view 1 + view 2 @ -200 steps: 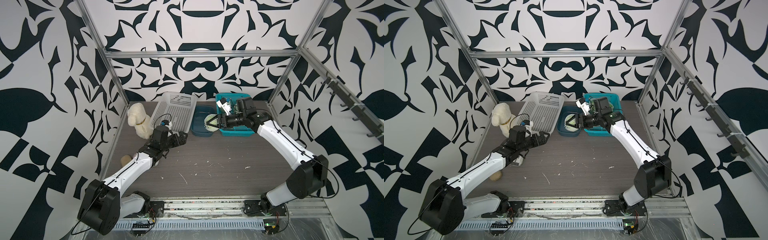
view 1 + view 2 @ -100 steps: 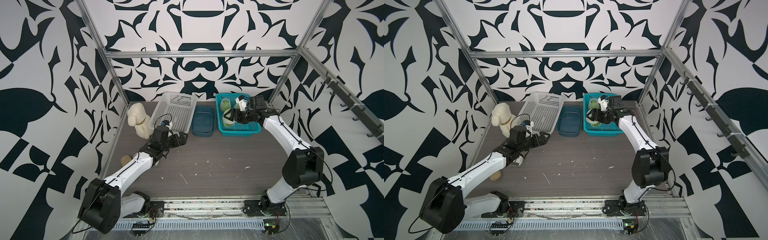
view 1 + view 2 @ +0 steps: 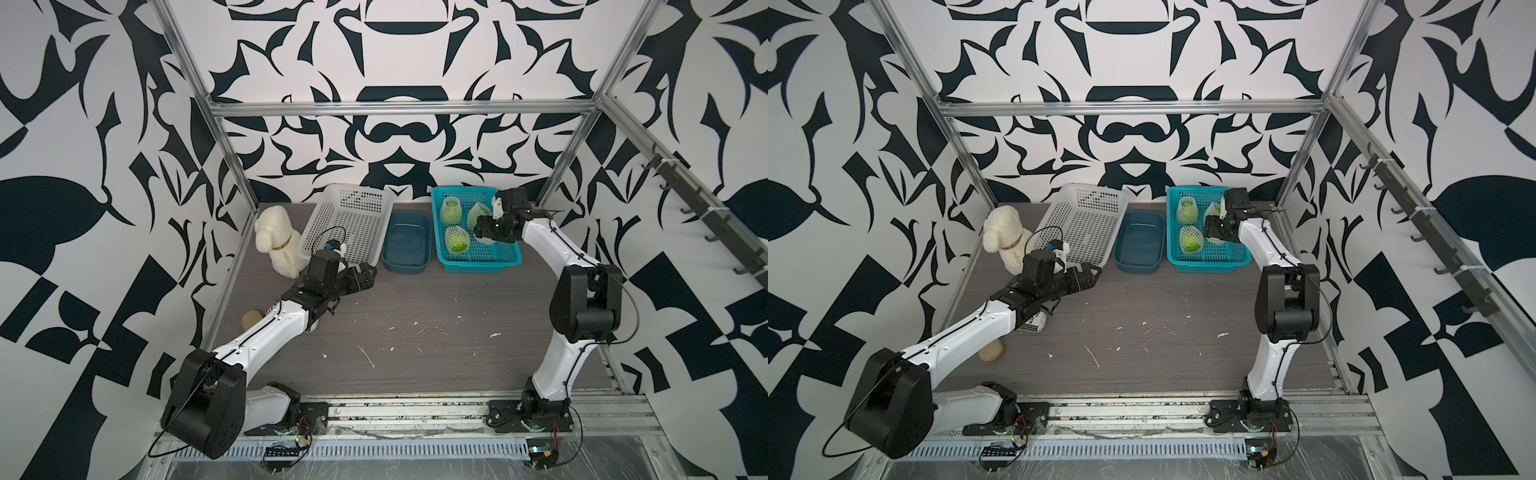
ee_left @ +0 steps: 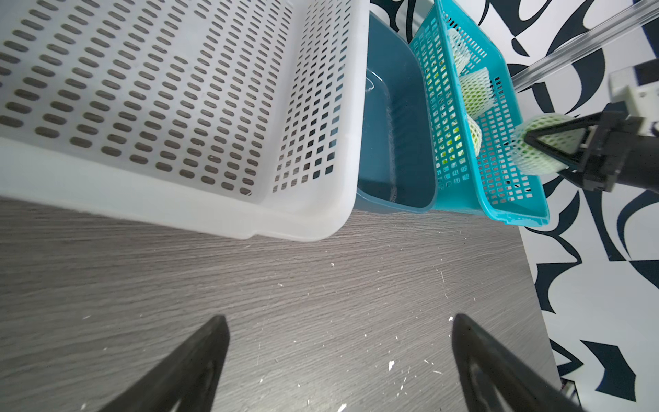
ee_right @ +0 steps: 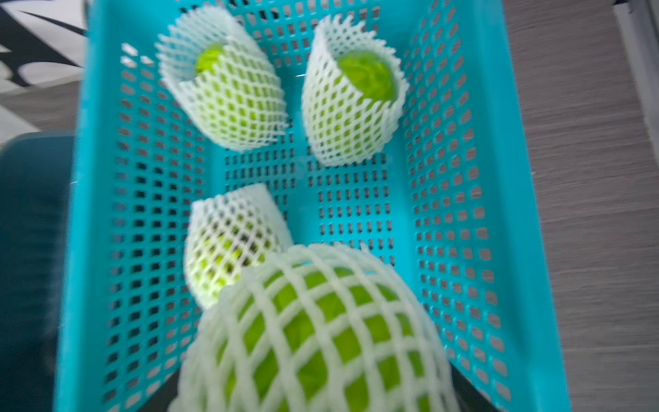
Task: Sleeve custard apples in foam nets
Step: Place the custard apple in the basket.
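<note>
right jaws pinch a netted custard apple [image 5: 313,331] over the teal basket [image 5: 513,149]; lower it into the free corner first. left jaws spread.

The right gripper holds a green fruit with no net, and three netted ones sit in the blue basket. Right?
No: the held custard apple wears a foam net too, as the right wrist view shows. The right gripper grips it, and three netted custard apples sit in the blue basket.
</note>
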`<state>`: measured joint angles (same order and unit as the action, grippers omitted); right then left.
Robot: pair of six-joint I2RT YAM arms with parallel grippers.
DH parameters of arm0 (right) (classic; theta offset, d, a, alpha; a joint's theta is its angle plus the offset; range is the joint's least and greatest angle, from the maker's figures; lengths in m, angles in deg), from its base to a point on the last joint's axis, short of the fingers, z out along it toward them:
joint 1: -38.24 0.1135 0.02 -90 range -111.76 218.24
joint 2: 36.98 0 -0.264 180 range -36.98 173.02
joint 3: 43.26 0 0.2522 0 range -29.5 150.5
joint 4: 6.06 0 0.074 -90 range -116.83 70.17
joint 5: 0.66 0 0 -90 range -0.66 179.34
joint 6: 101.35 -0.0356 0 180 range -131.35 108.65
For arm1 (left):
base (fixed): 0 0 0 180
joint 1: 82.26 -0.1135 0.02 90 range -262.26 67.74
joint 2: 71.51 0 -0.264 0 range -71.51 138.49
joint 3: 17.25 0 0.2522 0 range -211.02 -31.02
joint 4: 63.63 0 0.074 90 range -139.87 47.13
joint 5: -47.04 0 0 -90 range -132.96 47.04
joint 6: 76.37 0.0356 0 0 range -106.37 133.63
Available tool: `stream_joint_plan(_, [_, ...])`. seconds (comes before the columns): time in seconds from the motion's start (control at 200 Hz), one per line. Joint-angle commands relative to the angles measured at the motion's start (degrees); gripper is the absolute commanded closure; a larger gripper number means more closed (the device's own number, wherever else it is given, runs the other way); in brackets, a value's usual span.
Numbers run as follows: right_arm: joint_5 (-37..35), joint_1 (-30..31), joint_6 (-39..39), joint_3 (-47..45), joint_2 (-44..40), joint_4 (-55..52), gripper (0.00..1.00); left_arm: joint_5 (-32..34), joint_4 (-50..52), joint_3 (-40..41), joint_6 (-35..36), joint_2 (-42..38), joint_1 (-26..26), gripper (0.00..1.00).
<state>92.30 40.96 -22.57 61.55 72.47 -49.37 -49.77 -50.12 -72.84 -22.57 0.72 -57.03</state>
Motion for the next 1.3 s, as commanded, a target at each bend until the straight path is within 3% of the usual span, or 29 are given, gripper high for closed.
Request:
stream_joint_plan(0.0, [-5.8,0.2,2.1,4.1,1.6,1.4,0.25,0.0,-0.4,-1.5,0.3,0.4,-0.2,0.01])
stream_joint_plan(0.58, [-4.2,0.3,1.0,8.5,13.8,5.5,0.25,-0.8,-0.7,-2.5,-0.1,4.0,-0.2,0.00])
stream_joint_plan(0.935, [-3.8,0.4,0.7,8.5,16.1,4.7,0.24,-1.4,-1.2,-2.9,-0.4,5.0,-0.2,0.01])
stream_joint_plan(1.175, [-4.1,0.4,0.2,8.4,16.0,4.2,0.12,-1.5,-1.1,-2.9,-0.4,5.0,-0.2,0.01])
stream_joint_plan(1.295, [-4.1,0.4,-0.3,8.1,15.9,4.3,0.01,-1.7,-1.2,-3.0,-0.4,5.0,-0.2,0.00])
